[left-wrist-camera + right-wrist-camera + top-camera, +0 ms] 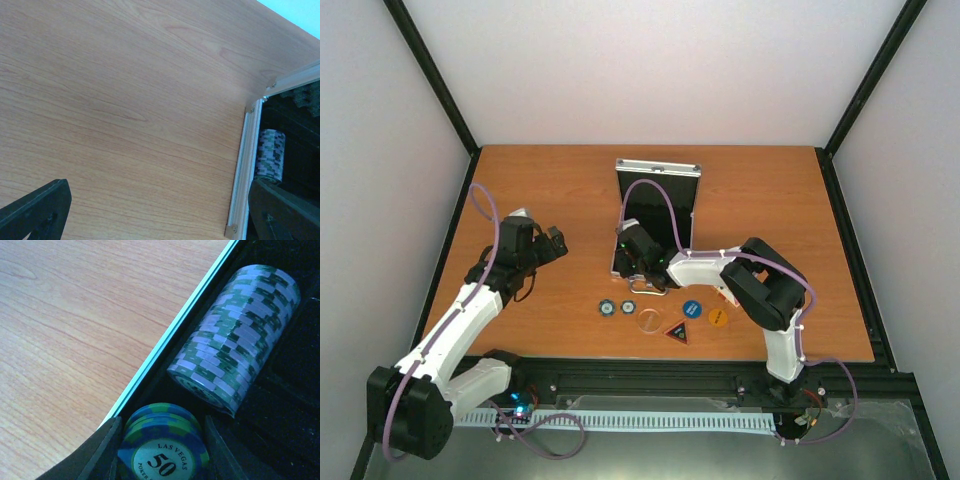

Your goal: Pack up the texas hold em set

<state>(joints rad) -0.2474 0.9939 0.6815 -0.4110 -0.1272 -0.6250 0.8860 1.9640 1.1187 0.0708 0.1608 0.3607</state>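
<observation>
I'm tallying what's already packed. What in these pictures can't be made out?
Case floor, top view: hidden by the right arm and its tool.
Blue chips, right wrist view: stack cut off by the bottom edge, uncountable.
Loose buttons, top view: lettering too small.
Card deck, top view: partly hidden by the right arm.

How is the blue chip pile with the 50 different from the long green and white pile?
The short blue stack of poker chips sits between the right gripper's fingers; the long green-and-white stack of poker chips lies free in the silver-edged black case. The blue stack shows its flat face; the green-and-white stack lies sideways, showing striped edges. The blue stack has few chips, the green-and-white many. Both are round poker chips.
</observation>
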